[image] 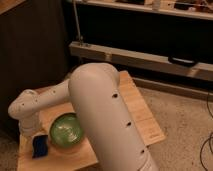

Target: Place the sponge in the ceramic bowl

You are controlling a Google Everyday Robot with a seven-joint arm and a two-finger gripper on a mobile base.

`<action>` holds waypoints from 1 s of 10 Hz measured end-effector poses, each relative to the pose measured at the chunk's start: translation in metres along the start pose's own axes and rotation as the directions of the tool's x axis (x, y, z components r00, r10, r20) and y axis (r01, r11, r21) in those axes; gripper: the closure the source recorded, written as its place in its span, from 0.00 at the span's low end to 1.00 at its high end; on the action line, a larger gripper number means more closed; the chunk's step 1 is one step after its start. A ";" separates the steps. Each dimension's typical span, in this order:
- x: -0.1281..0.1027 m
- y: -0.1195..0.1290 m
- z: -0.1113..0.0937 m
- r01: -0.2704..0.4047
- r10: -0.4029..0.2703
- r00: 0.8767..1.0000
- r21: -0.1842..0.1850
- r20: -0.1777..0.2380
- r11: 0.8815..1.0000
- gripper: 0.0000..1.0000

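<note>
Nearest the camera, the arm's thick white upper link (107, 125) fills the lower middle of the frame and hides part of the tabletop (137, 107). From it a slimmer link runs left to a bent joint at the left edge, then turns straight down, so the pincer (34, 136) hovers above the tabletop, in the lower left. That folded pose seems meant to set the pincer right over the small thing below it.

The sponge (40, 146) shows directly under the pincer, at the lower-left corner of the tabletop. It is just beside the left rim of the ceramic bowl (67, 132) and outside it. I cannot tell whether the pincer is open, closed or gripping the sponge, nor whether the sponge rests on the wood or hangs slightly above it.

The bowl stands upright with nothing visible in its green inside. It is near enough, I judge, that only a short sideways carry separates the two. Farther back, across the upper frame, runs a dark shelf unit with a pale rail (140, 57).
</note>
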 end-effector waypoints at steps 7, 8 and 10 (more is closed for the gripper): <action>0.011 0.015 0.005 -0.027 0.028 0.999 0.019 -0.039 0.999 0.33; 0.015 0.014 0.005 -0.032 0.033 0.999 0.023 -0.044 0.999 0.33; 0.024 0.014 0.007 -0.042 0.043 0.998 0.019 -0.042 0.999 0.33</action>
